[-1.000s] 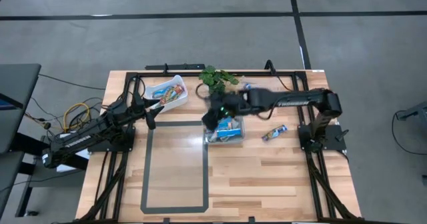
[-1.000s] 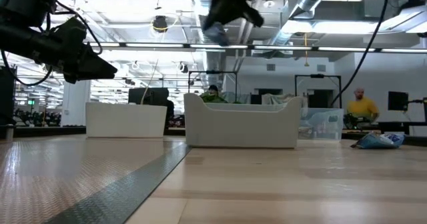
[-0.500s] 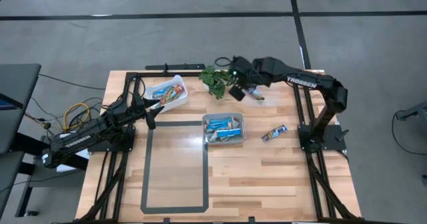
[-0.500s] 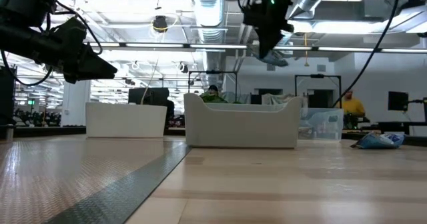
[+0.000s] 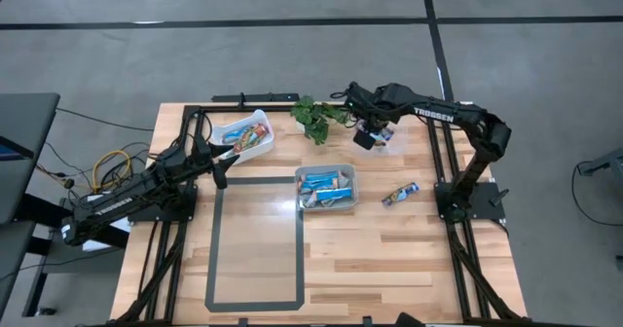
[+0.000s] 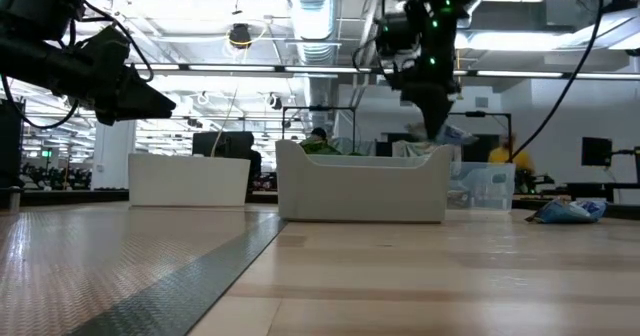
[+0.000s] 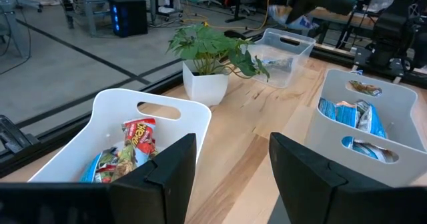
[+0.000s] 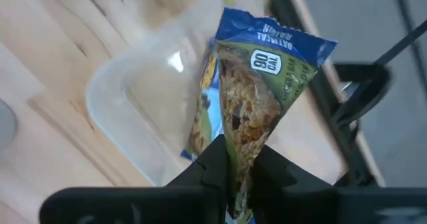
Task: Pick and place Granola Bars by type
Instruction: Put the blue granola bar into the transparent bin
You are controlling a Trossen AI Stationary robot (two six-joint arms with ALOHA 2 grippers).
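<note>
The granola bar (image 8: 257,94), a flat crinkled foil packet with a blue top edge and a green-and-oat printed face, is hanging pinched between the jaws of the right gripper (image 5: 368,132), directly above the clear bin (image 8: 143,111) at the far right of the table (image 5: 389,259), just right of the potted plant (image 5: 313,116). The step in hand is judged to be the placing of this bar with its own type; the clear bin, a thin translucent plastic tub with rounded corners, is already showing one similar blue-wrapped bar inside. The next move is calling for a short descent over the bin opening and a parting of the jaws, keeping the packet inside the rim. The middle white bin (image 5: 327,187), opaque with smooth walls, is holding blue bars; the left white bin (image 5: 246,135) is holding red and multicoloured ones. One loose bar (image 5: 400,194) is lying on the wood right of the middle bin, not yet sorted. The left gripper (image 5: 226,158) is waiting near the left white bin with its jaws spread and gripping nothing
</note>
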